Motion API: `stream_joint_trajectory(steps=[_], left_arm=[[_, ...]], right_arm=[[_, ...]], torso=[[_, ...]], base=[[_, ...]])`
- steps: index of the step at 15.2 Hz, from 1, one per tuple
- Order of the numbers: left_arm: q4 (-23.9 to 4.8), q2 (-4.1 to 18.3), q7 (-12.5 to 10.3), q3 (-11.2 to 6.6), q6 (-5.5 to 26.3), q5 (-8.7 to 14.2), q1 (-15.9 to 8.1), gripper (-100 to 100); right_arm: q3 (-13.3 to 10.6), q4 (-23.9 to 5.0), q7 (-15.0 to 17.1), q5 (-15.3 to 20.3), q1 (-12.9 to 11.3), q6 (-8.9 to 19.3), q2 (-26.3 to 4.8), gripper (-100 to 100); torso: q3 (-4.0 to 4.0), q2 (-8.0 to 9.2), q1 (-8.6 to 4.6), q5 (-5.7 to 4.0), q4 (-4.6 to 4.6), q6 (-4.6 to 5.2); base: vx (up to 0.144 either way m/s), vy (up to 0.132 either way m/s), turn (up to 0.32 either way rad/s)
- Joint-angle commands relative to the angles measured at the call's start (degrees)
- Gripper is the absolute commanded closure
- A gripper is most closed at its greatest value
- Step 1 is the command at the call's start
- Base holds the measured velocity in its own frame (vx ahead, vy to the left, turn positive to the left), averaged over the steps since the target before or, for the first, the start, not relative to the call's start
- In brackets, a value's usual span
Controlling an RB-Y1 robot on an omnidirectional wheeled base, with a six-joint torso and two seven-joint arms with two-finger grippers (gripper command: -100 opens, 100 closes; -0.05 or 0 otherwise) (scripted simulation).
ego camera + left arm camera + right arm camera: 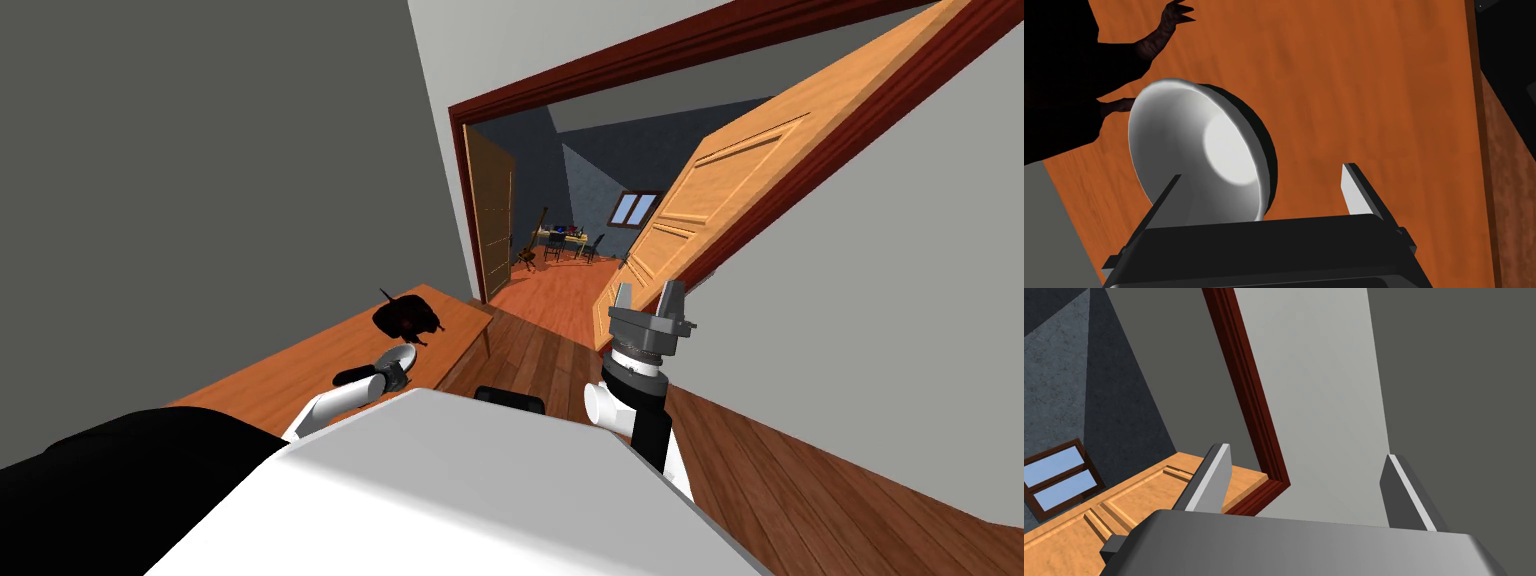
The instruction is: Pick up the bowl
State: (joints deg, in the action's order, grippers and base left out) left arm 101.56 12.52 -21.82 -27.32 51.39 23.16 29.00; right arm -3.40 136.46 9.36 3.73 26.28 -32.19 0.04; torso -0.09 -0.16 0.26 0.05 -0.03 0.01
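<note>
A white bowl (1199, 150) with a dark outside sits on the orange wooden table (1349, 75); the head view shows the bowl (398, 356) near the table's near end. My left gripper (1263, 170) is open and straddles the bowl's rim. One finger (1166, 197) is over the bowl's inside and the other finger (1351, 187) stands outside it above bare table. In the head view the left gripper (385, 372) is right at the bowl. My right gripper (648, 296) is raised at my right, open and empty, with fingers (1214, 478) apart.
A black clawed object (1069, 75) lies on the table just beyond the bowl, also visible as the black object (405, 317) in the head view. The table's edge (1474, 100) runs beside the outer finger. An open wooden door (720, 190) and doorway stand ahead over wood floor (800, 470).
</note>
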Motion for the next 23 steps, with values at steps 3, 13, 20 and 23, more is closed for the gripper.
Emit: stream_joint_trajectory(steps=[3,13,20,23], left_arm=[[-2.41,0.59,0.16,-1.89,4.65,1.34,-0.42,-100],[-6.73,1.79,0.45,-6.21,14.06,3.76,-1.22,-100],[-12.28,1.70,0.12,-5.24,9.78,1.90,-4.24,-100],[-12.34,1.75,0.27,-5.29,9.72,2.06,-4.13,100]], right_arm=[[0.00,0.00,0.00,0.00,0.00,0.00,0.00,0],[0.00,0.00,0.00,0.00,0.00,0.00,0.00,0],[0.00,0.00,0.00,0.00,0.00,0.00,0.01,0],[0.00,0.00,0.00,0.00,0.00,0.00,0.01,0]], torso=[[0.00,0.01,0.01,0.00,0.00,0.00],[0.01,0.02,-0.03,0.00,0.00,-0.01],[0.13,0.23,-0.25,-0.04,0.05,-0.02],[0.13,0.23,-0.25,-0.05,0.05,-0.03]], base=[[0.033,0.058,-0.117],[0.031,0.049,-0.095],[-0.018,0.010,-0.034],[-0.018,0.006,-0.020]])
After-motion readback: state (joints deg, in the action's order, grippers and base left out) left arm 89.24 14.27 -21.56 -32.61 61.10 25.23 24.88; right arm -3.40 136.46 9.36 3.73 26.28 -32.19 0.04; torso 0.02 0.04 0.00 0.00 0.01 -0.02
